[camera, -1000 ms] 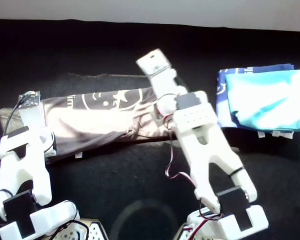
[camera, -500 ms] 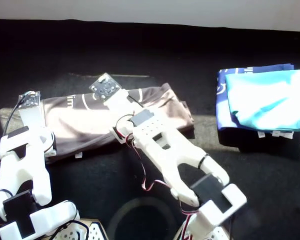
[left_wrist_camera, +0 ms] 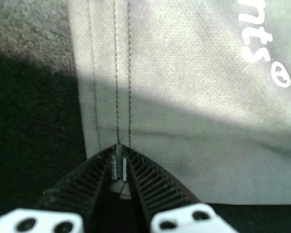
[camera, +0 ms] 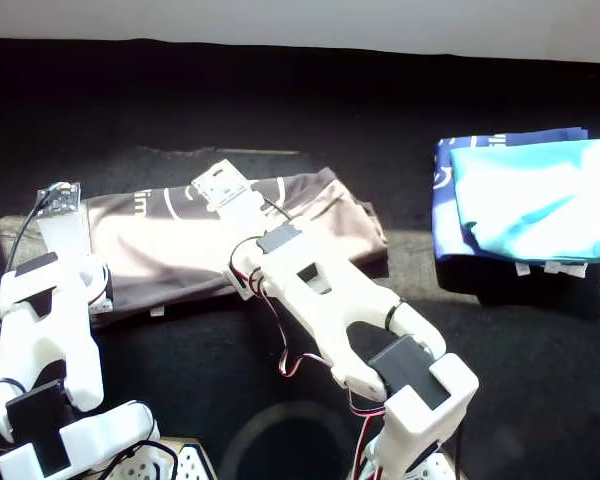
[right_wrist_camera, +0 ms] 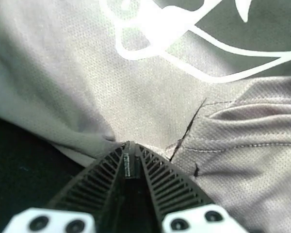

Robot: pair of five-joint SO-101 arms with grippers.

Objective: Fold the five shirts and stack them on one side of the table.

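Shirt-folding under way: a grey-brown shirt (camera: 160, 255) with white print (right_wrist_camera: 150, 41) lies as a long band across the left half of the bench (camera: 310, 100). The left gripper (left_wrist_camera: 119, 156) is clenched on the stitched hem at the end nearest the bench's left edge. This looks like an anchor to keep the cloth taut and square. The right gripper (right_wrist_camera: 129, 149) is pinched onto a bunched edge of the same shirt near the middle of the band, just beside a sleeve seam. That hold seems meant for drawing one end over the other in a crosswise fold. At the bench's right edge, well apart, sits the stack (camera: 525, 215): a cyan shirt (camera: 535, 190) on top and a blue shirt (camera: 448, 175) under it. By this count the garment in hand is the third.
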